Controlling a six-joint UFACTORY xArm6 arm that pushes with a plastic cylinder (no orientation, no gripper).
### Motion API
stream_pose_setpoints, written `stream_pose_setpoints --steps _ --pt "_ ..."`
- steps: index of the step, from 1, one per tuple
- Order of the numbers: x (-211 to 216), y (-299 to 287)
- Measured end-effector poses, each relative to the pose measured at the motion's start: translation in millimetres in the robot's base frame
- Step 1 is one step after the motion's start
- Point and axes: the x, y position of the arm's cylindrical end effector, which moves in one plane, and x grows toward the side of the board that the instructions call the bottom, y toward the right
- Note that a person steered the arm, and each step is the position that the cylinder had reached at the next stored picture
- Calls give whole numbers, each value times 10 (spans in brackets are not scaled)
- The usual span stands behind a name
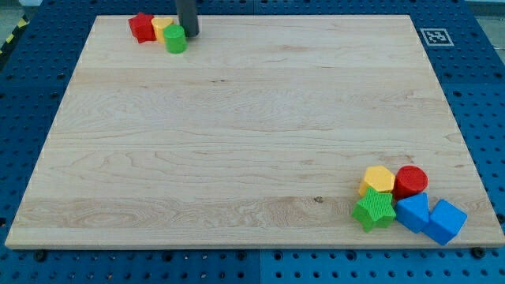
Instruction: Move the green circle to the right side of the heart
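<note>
The green circle [175, 39] sits near the board's top left, touching the yellow heart [162, 29] on its lower right. A red star-like block [142, 27] lies just left of the heart. My tip [189, 34] is at the end of the dark rod that comes down from the view's top. It stands right beside the green circle, on its right and a little above, and seems to touch it.
At the board's bottom right lies a cluster: a yellow hexagon [377, 180], a red cylinder [410, 181], a green star [373, 210] and two blue blocks [413, 211] [446, 222]. A fiducial tag [435, 35] marks the top right corner.
</note>
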Motion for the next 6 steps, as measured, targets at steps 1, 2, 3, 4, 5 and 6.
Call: stream_pose_setpoints --steps 1,2,3,4,5,6 --pt "-80 123" --pt "11 572" --pt "566 699" --pt "1121 471" --pt "1356 -296" --pt "1235 -828"
